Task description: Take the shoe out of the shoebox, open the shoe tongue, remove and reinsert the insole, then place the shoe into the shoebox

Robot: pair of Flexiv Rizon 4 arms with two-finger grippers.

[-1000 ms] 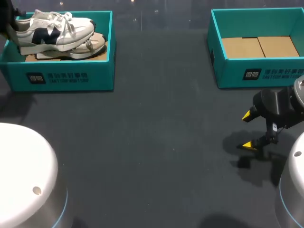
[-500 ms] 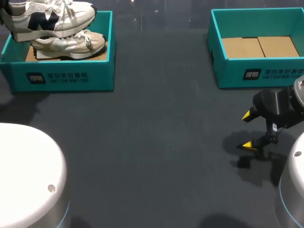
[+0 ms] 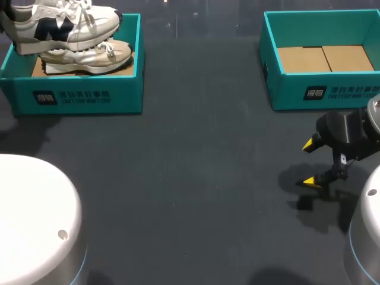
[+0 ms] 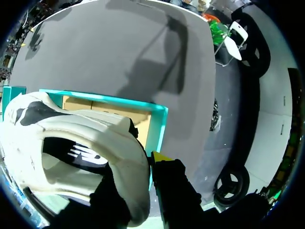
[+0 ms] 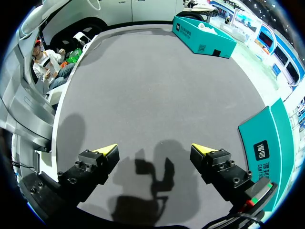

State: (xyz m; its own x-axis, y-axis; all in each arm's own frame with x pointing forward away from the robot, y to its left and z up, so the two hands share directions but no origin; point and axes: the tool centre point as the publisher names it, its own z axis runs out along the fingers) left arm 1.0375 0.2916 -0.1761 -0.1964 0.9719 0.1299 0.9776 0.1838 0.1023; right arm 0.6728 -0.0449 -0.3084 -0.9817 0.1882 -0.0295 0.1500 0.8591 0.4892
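Head view: in the upper left corner of the frame, a white shoe (image 3: 65, 27) with dark navy panels hangs above the teal left shoebox (image 3: 83, 98), its toe pointing toward the middle of the frame. A second shoe (image 3: 89, 56), paler and beige, lies in that box directly beneath it. A second ago the white shoe rested on top of the beige one inside the box. It has since risen above the box's rim, with most of the rise in the first half second and little since.

In the left wrist view, the left tool (image 4: 138, 181) is clenched on the shoe's heel collar, with one yellow tip showing just beside the heel.

At the lower right of the head view, the right tool (image 3: 310, 163) hovers over the dark bench (image 3: 196, 178) with its fingers spread wide and nothing between them. It has not moved. The teal right shoebox (image 3: 320, 89) at the upper right holds only its cardboard floor.

The lift-out looks nearly done. The shoe probably next has to come down onto the bare bench, where the free tool can reach the tongue
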